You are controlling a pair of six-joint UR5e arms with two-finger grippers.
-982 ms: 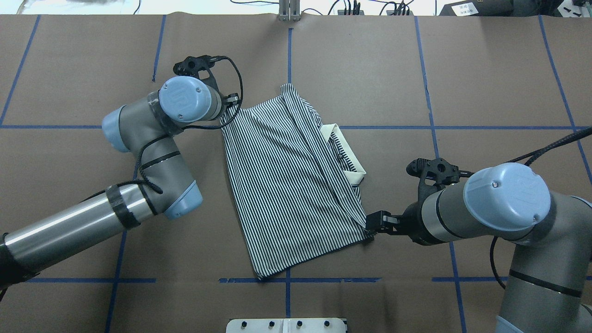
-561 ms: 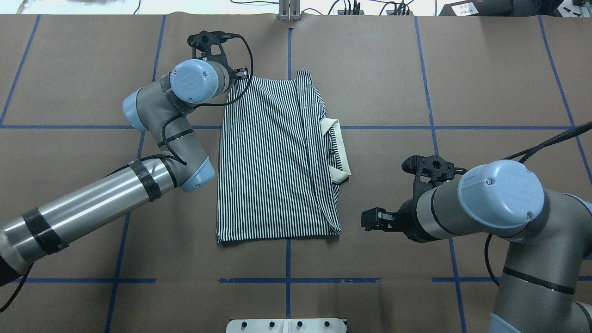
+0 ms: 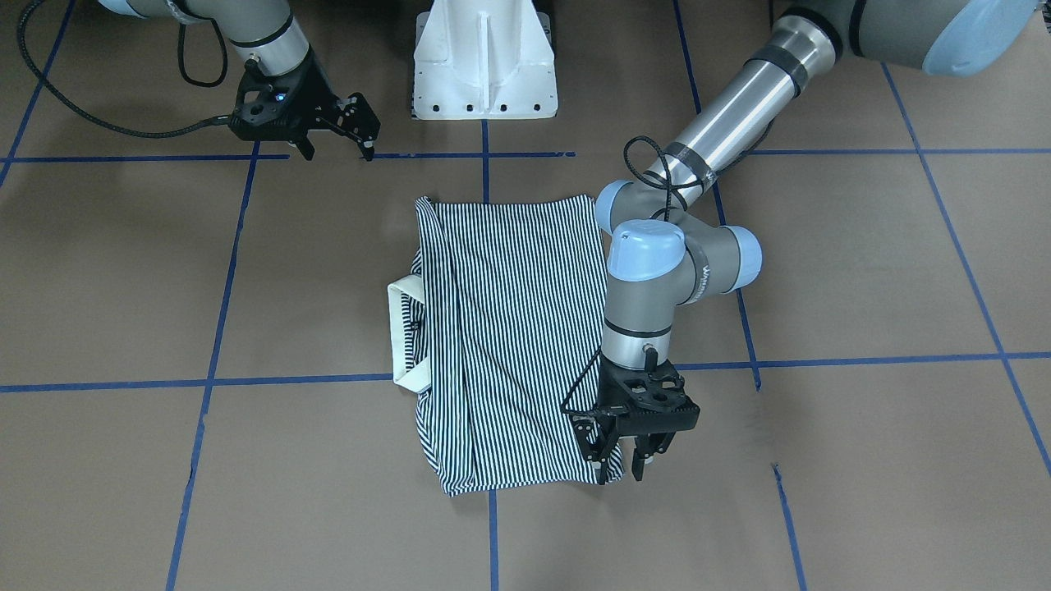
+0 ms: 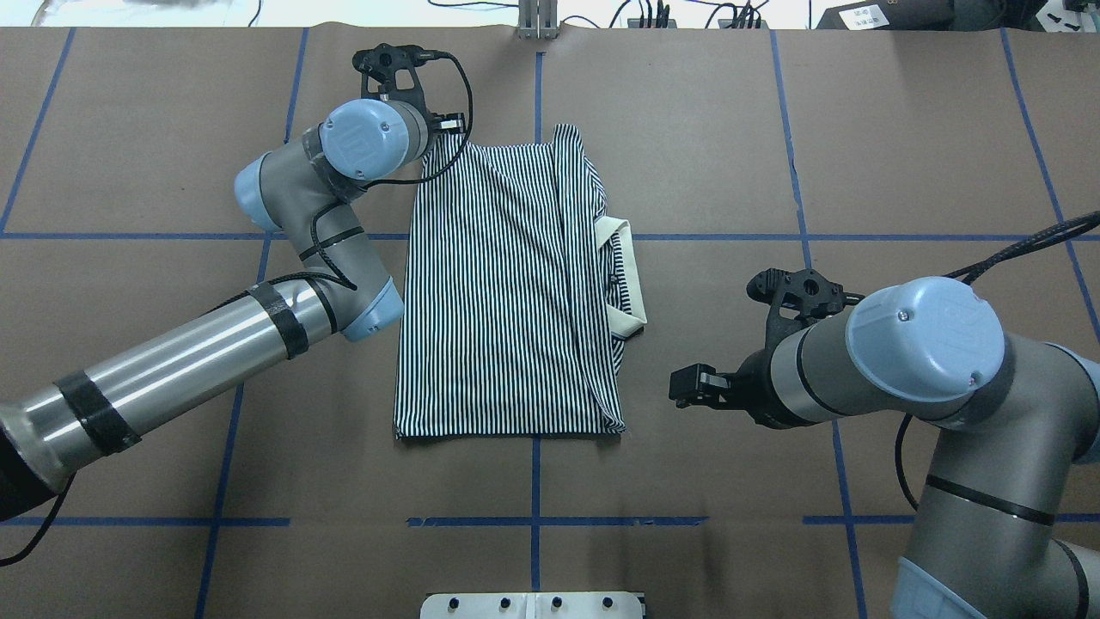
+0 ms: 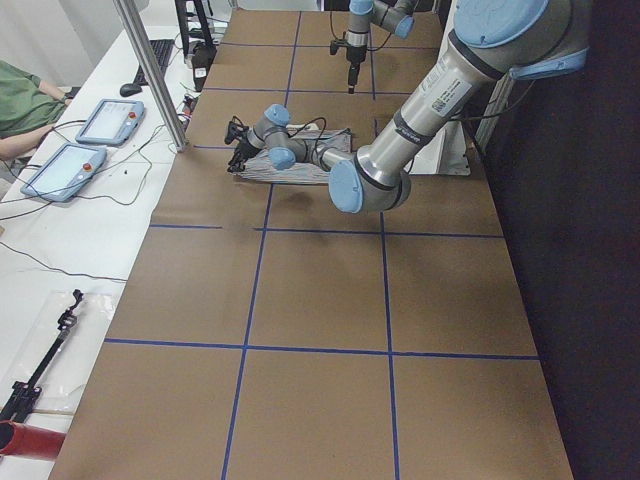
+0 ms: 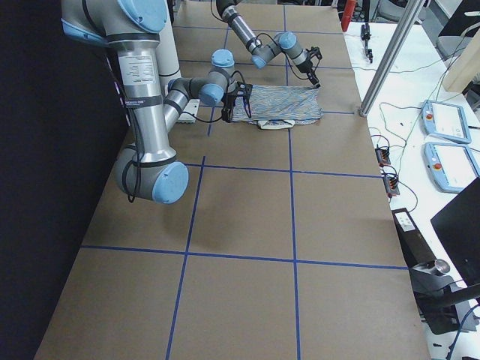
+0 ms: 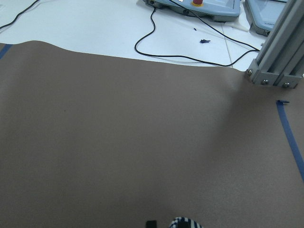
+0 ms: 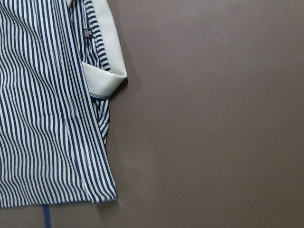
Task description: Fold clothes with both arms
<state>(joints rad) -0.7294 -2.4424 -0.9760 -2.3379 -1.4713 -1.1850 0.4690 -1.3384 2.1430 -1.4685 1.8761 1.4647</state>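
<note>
- On the brown table [image 4: 773,129] the striped polo shirt [image 4: 507,292] lies folded, cream collar [image 4: 626,279] toward the right arm.
- Left gripper [image 3: 617,453]: fingers opening at the shirt's far corner.
- Right gripper [image 3: 361,135]: fingers open, hovering well apart from the shirt.

Brown paper-covered surface [image 4: 902,129] gridded with blue tape lines [image 4: 799,206]. A folded striped polo shirt [image 4: 507,292] lies flat on it, between the two arms' jaws, cream collar [image 4: 626,275] toward the right jaws.

The striped shirt [image 6: 279,105] lies flat between near arm [image 6: 150,112] and far arm [image 6: 262,41].
</note>
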